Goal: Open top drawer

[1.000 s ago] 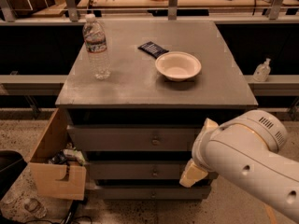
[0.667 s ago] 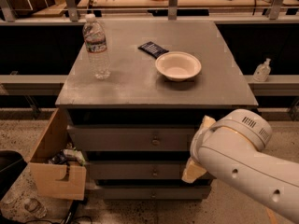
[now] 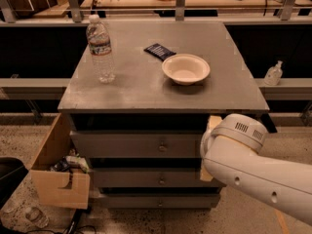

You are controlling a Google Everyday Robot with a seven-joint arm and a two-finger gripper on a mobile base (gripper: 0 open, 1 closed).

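The white arm (image 3: 243, 165) has slid leftward at 4 o'clock and now overlaps the right end of the top drawer (image 3: 131, 144), which looks shut at 6 o'clock, its knob (image 3: 162, 145) untouched; the claw is partly hidden, so I cannot tell its opening

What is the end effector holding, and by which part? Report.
Cannot tell: the end effector is partly hidden; only the white arm and parts of the tan fingers show, at the right of the cabinet. The top drawer knob is free.
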